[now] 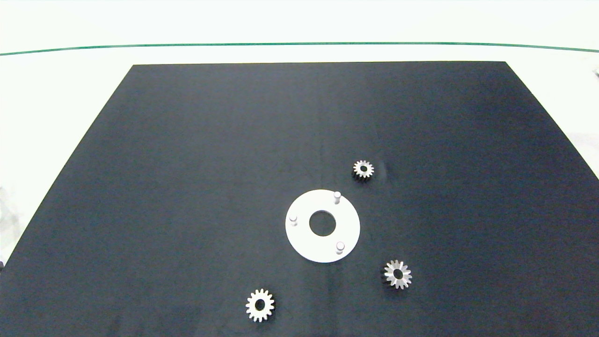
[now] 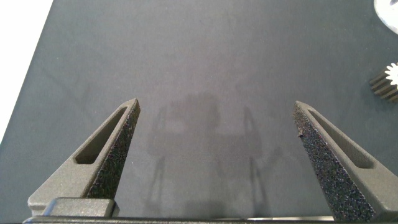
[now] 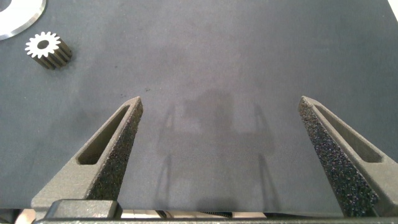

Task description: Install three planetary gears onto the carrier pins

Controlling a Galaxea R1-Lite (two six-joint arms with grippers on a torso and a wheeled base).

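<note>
No gear [image 1: 363,169] has been fitted: all three lie on the mat [image 1: 187,187] around the plate [image 1: 304,238], pins [image 1: 337,197] bare, while both grippers' fingers [image 2: 112,155] [image 3: 112,155] are spread, empty.

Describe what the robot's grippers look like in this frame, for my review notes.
Only the fingers show. The left gripper and right gripper look alike: two dark grey wedge-shaped fingers, each tapering to a point, with a long slot in the outer face and a rough, grainy black pad on the inner face. No cables or markings are visible; the arms are out of view.
</note>
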